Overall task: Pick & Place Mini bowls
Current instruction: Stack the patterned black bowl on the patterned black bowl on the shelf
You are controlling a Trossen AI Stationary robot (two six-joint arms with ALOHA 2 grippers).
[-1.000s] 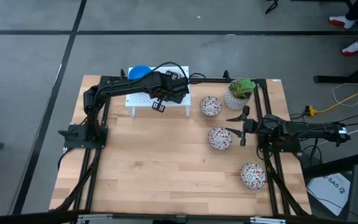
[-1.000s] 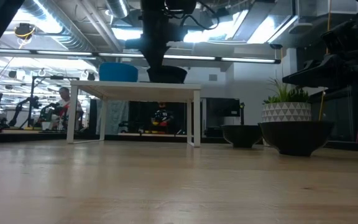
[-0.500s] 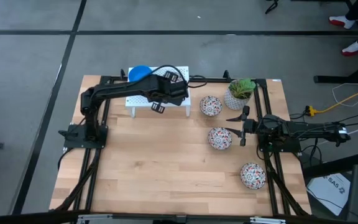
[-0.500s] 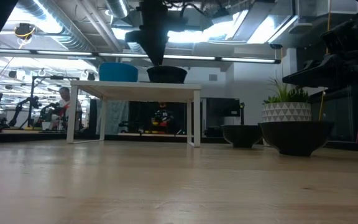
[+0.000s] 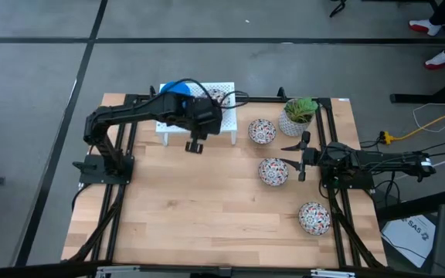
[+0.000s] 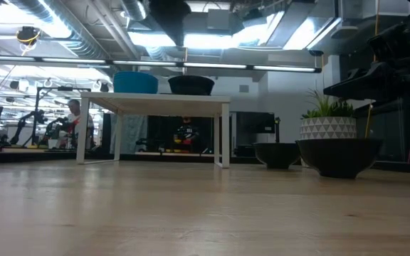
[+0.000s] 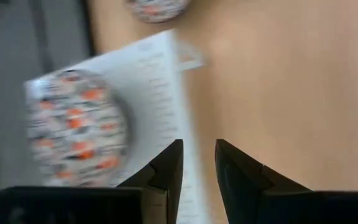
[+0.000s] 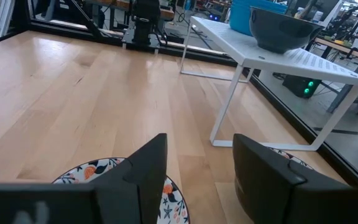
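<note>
Two small round bowls sat on the white perforated metal rack (image 5: 178, 123) at the desk's far edge: a plain bright blue bowl (image 5: 174, 88) and, beside it, a white bowl with a dense red-and-dark floral pattern (image 7: 76, 127), both upright on the rack's top. Three more patterned bowls stood on the light wooden desk (image 5: 207, 208) itself: one just beside the rack (image 5: 262, 131), one at the right pincer's fingertips (image 5: 273, 171), and one nearer the front right corner (image 5: 314, 218). They were well apart from one another.

By their look the bowls were rigid glazed ware, light but likely slippery and liable to chip if dropped or knocked against the rack. The rim seemed the sensible place to take hold, one finger inside and one outside the wall, since the rounded body offers little purchase.

The left pincer (image 7: 197, 165) hung just off the rack's front edge, above the desk, its fingers a narrow gap apart and holding nothing; the patterned bowl on the rack stood free of it. The right pincer (image 8: 197, 168) waited low at the desk's right side with its fingers about half open and empty, the middle patterned bowl just below them. A white pot with a green plant (image 5: 297, 116) stood at the far right, near the first desk bowl.
</note>
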